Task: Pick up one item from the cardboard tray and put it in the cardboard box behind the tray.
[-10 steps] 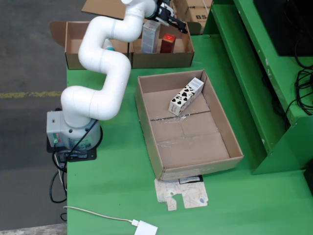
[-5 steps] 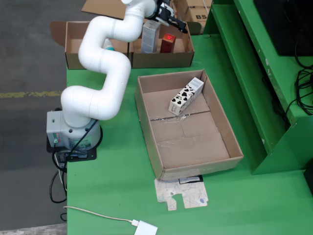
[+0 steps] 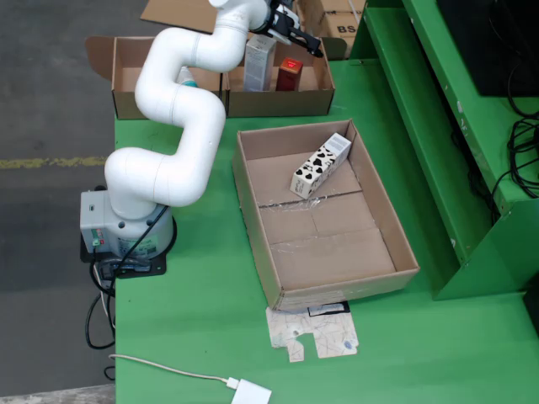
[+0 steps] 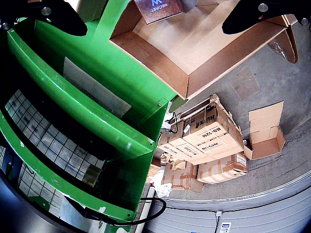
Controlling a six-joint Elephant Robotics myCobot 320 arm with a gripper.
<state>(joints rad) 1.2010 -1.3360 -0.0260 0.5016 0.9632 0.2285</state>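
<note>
In the view from above, a white carton with black hearts (image 3: 320, 166) lies at the far end of the large cardboard tray (image 3: 337, 252). Behind the tray stands a cardboard box (image 3: 278, 103) holding a tall grey-white carton (image 3: 259, 63) and a red box (image 3: 289, 74). My gripper (image 3: 303, 39) hovers over that box's far right corner. In the view that rides on the gripper, the black fingers (image 4: 53, 14) are spread wide, so the gripper (image 4: 154, 26) is open and holds nothing. A maroon box (image 4: 158, 8) lies in the cardboard box (image 4: 160, 63) below.
A second open cardboard box (image 3: 126, 77) sits left of the first. The green shelf unit (image 3: 455, 126) rises along the right side. A flattened card piece (image 3: 313, 332) and a white adapter with cable (image 3: 251, 393) lie near the table's front. Stacked cartons (image 4: 204, 141) stand on the floor.
</note>
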